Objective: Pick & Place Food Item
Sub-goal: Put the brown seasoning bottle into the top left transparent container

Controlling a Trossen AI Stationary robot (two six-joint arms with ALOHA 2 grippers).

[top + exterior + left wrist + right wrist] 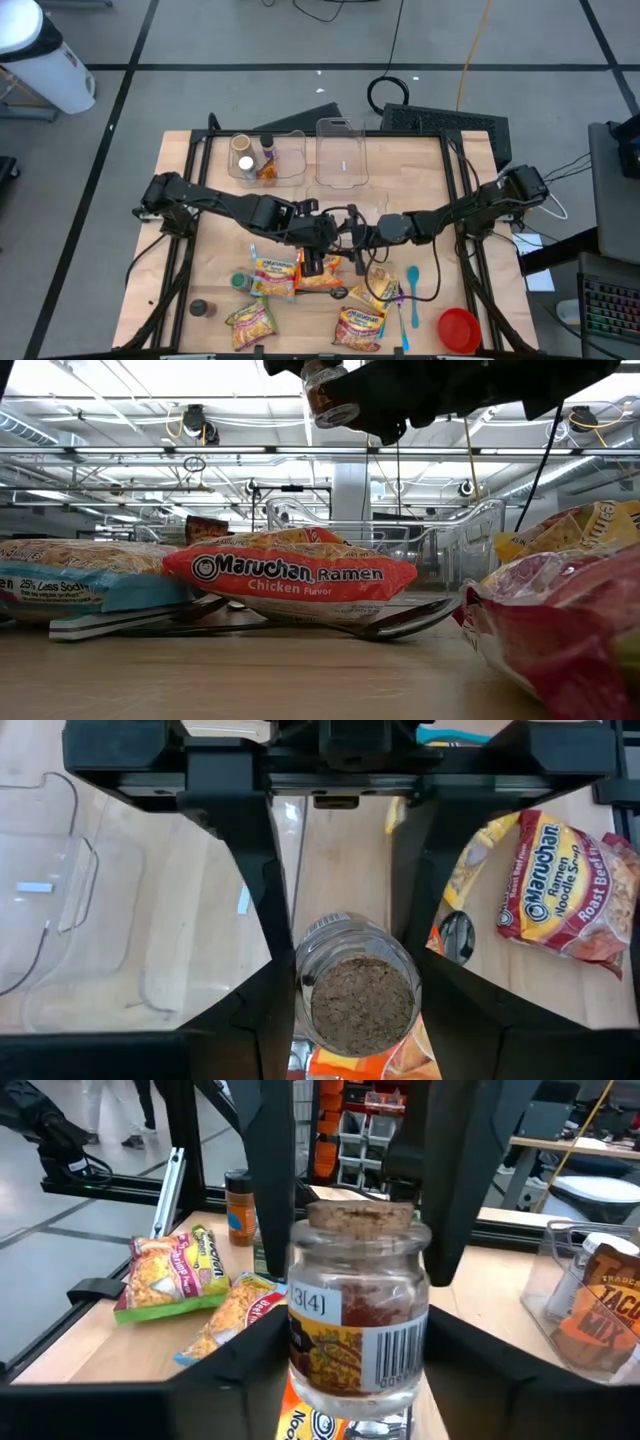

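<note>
A small glass spice jar [357, 1315] was held above the tabletop [420, 180] at its middle — gripped from both sides. The left gripper [345, 985] was clamped on the jar's sides, partly closed, and the right gripper [350, 1330] was closed round it too. Ramen packets [290, 575] lay beneath it.
</note>
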